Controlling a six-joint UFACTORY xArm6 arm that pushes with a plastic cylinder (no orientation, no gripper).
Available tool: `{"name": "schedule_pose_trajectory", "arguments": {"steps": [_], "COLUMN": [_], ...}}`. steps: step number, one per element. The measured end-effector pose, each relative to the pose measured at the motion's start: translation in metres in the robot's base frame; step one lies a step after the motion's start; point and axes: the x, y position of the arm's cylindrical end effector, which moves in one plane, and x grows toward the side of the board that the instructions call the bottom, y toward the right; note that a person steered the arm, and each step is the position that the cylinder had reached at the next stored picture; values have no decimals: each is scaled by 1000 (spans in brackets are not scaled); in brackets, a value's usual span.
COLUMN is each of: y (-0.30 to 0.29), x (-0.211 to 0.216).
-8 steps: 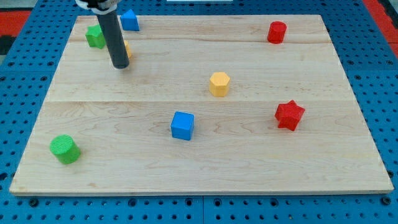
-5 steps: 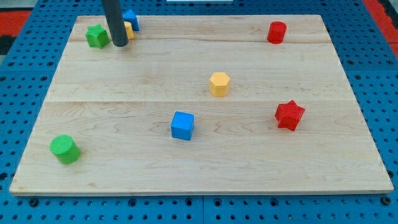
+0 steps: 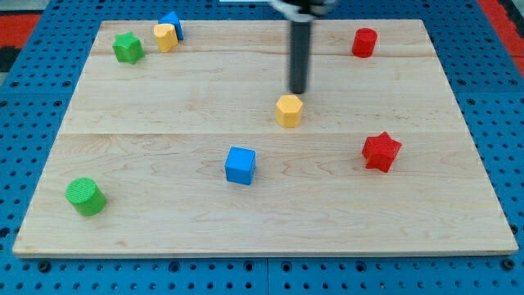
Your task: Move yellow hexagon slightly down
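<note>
The yellow hexagon (image 3: 289, 110) sits near the middle of the wooden board (image 3: 164, 205). My rod comes down from the view's top, and my tip (image 3: 298, 91) stands just above the hexagon, slightly to its right, with a small gap or light contact that I cannot tell apart.
A blue cube (image 3: 241, 165) lies below-left of the hexagon. A red star (image 3: 381, 152) lies at the right. A red block (image 3: 364, 42) sits top right. A green star (image 3: 127, 47), a yellow block (image 3: 165, 37) and a blue block (image 3: 173, 23) cluster top left. A green cylinder (image 3: 85, 197) sits bottom left.
My rod has swept from the top-left cluster rightwards to just above the yellow hexagon. The yellow block at top left is now uncovered. The hexagon has not moved.
</note>
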Motion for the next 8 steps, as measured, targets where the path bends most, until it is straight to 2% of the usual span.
{"name": "schedule_pose_trajectory", "arguments": {"steps": [1, 4, 7, 8], "y": [12, -61, -80, -117], "x": [31, 48, 79, 79]}}
